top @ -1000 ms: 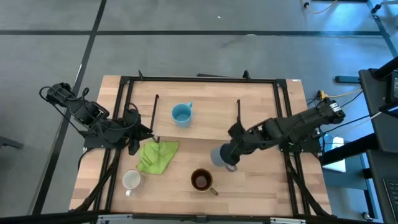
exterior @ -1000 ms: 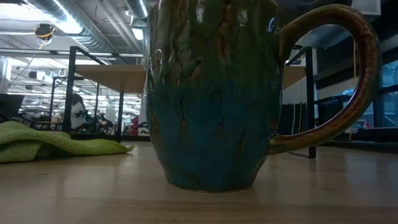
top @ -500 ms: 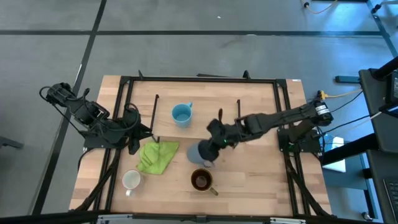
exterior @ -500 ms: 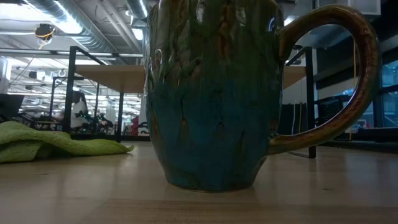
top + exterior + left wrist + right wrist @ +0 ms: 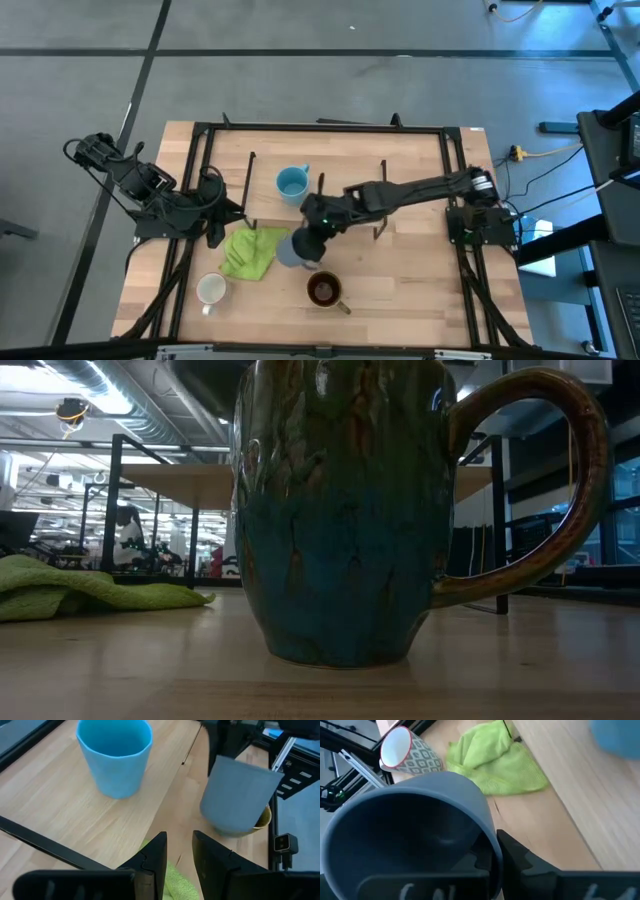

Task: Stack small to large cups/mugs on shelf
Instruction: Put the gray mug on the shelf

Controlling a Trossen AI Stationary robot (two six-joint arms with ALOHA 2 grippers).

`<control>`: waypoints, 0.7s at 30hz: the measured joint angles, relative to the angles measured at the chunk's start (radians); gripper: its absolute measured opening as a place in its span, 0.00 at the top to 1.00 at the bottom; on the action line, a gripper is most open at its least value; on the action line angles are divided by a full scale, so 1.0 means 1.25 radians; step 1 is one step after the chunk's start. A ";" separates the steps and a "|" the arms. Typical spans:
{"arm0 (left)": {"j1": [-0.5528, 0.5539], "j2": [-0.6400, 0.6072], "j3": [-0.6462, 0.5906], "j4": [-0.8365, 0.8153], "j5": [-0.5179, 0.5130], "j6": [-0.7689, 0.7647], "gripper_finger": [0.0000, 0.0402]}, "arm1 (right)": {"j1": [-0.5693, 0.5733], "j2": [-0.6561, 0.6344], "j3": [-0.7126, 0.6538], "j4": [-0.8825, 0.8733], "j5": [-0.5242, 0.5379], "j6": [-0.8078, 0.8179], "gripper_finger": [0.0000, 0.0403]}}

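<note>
While my right gripper (image 5: 312, 232) has its fingers clamped on the grey-blue mug (image 5: 291, 250), held above the bench just right of the green cloth (image 5: 252, 252), I should keep it level toward the shelf (image 5: 330, 195); my left gripper (image 5: 215, 235) waits open.

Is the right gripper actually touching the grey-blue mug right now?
Touching. In the right wrist view the right gripper has a dark finger clamped against the rim wall of the grey-blue mug; the high view shows the mug carried at the arm's tip.
</note>
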 joint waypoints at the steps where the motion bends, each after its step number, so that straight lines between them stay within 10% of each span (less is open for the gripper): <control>1: 0.003 0.000 0.000 0.000 -0.001 0.002 0.79 | -0.004 0.014 0.017 -0.001 -0.009 -0.006 0.97; 13: 0.010 0.000 0.000 0.000 -0.009 0.005 0.79 | -0.018 0.141 0.143 0.001 -0.111 -0.065 0.97; 21: 0.010 0.000 0.000 0.000 -0.023 0.004 0.79 | -0.012 0.143 0.157 -0.033 -0.014 -0.059 0.97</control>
